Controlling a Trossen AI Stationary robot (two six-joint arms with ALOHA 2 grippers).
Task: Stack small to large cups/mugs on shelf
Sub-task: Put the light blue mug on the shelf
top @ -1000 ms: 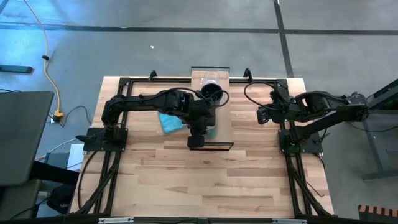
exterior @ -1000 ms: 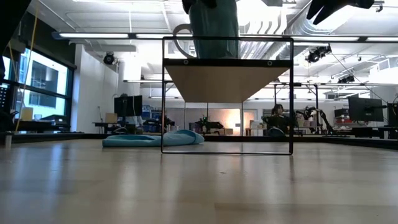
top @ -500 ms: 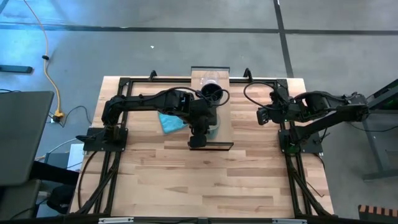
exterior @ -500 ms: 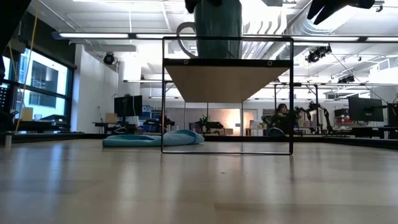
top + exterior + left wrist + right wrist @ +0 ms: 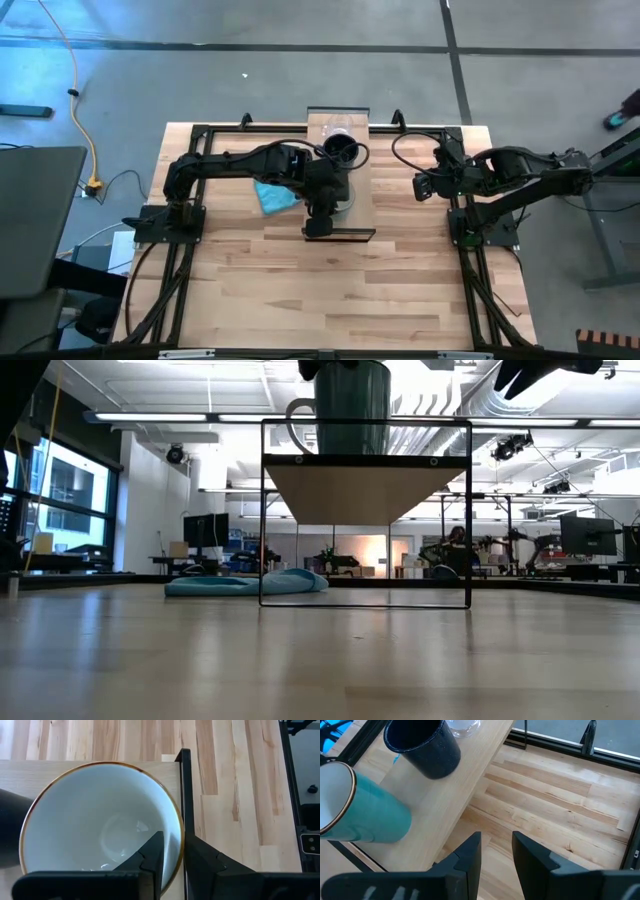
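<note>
Light-wood table (image 5: 330, 290), workshop room behind, shelf (image 5: 360, 200) at 12 o'clock, left gripper (image 5: 172, 851) fingers clamping mug (image 5: 90, 820) rim, right gripper (image 5: 496, 851) slightly parted, empty.

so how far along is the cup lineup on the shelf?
Done: small clear glass cup and black mug stand on the light-wood shelf. In hand: left gripper pinches the rim of the teal mug with white inside, now low over the shelf's front end. Left: release and retreat. Right gripper waits open.
</note>
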